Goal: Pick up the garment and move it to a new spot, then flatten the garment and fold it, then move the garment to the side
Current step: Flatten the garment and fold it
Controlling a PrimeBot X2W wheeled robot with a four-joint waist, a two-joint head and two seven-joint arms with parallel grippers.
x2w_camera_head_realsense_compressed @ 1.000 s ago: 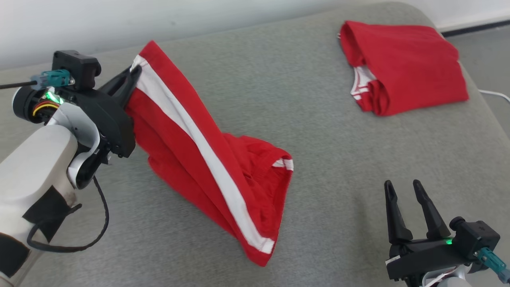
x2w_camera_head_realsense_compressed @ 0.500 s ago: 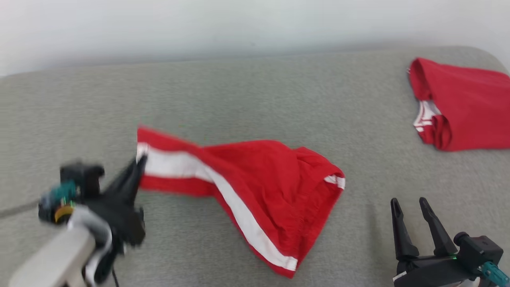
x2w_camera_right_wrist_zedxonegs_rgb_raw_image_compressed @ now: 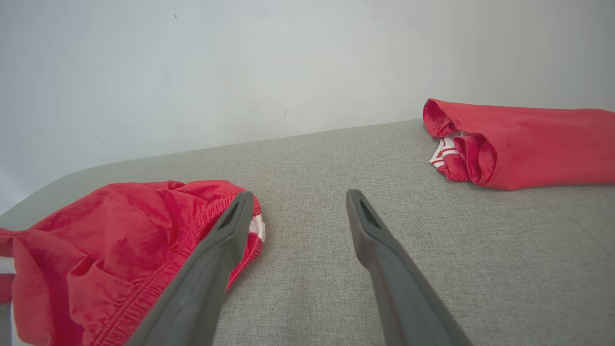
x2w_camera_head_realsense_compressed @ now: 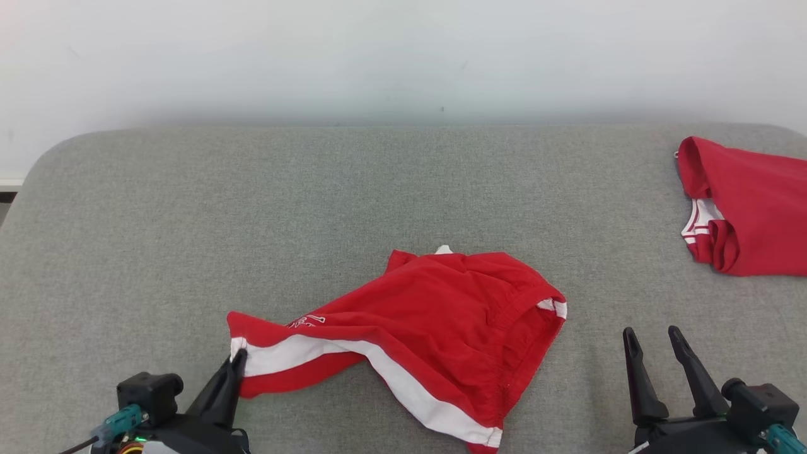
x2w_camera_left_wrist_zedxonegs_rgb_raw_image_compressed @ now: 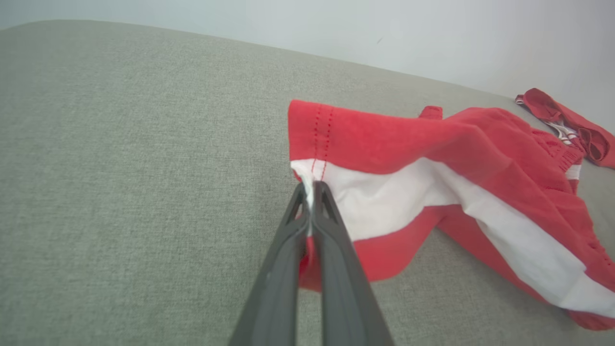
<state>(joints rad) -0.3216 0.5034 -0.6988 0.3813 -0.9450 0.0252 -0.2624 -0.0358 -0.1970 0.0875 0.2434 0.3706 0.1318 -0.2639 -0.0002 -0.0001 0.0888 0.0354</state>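
Observation:
The garment (x2w_camera_head_realsense_compressed: 435, 321) is a pair of red shorts with a white side stripe, lying crumpled on the grey cushion. My left gripper (x2w_camera_head_realsense_compressed: 238, 358) is shut on its hem at the white stripe, low at the lower left; in the left wrist view the left gripper (x2w_camera_left_wrist_zedxonegs_rgb_raw_image_compressed: 311, 185) pinches that hem and the garment (x2w_camera_left_wrist_zedxonegs_rgb_raw_image_compressed: 432, 163) trails off to the right. My right gripper (x2w_camera_head_realsense_compressed: 653, 333) stands open at the lower right, apart from the cloth. In the right wrist view the right gripper (x2w_camera_right_wrist_zedxonegs_rgb_raw_image_compressed: 298, 197) is open over bare cushion, with the garment's waistband (x2w_camera_right_wrist_zedxonegs_rgb_raw_image_compressed: 144, 226) to its left.
A second red garment (x2w_camera_head_realsense_compressed: 750, 205), folded, lies at the far right edge of the cushion (x2w_camera_head_realsense_compressed: 189, 208); it also appears as the folded garment (x2w_camera_right_wrist_zedxonegs_rgb_raw_image_compressed: 523, 142) in the right wrist view. A pale wall (x2w_camera_head_realsense_compressed: 378, 57) rises behind the cushion. The cushion's left corner is rounded.
The head camera has turned, so the whole picture shifted. My left gripper came down with the garment's hem, and the shorts that hung from it now lie spread on the cushion.

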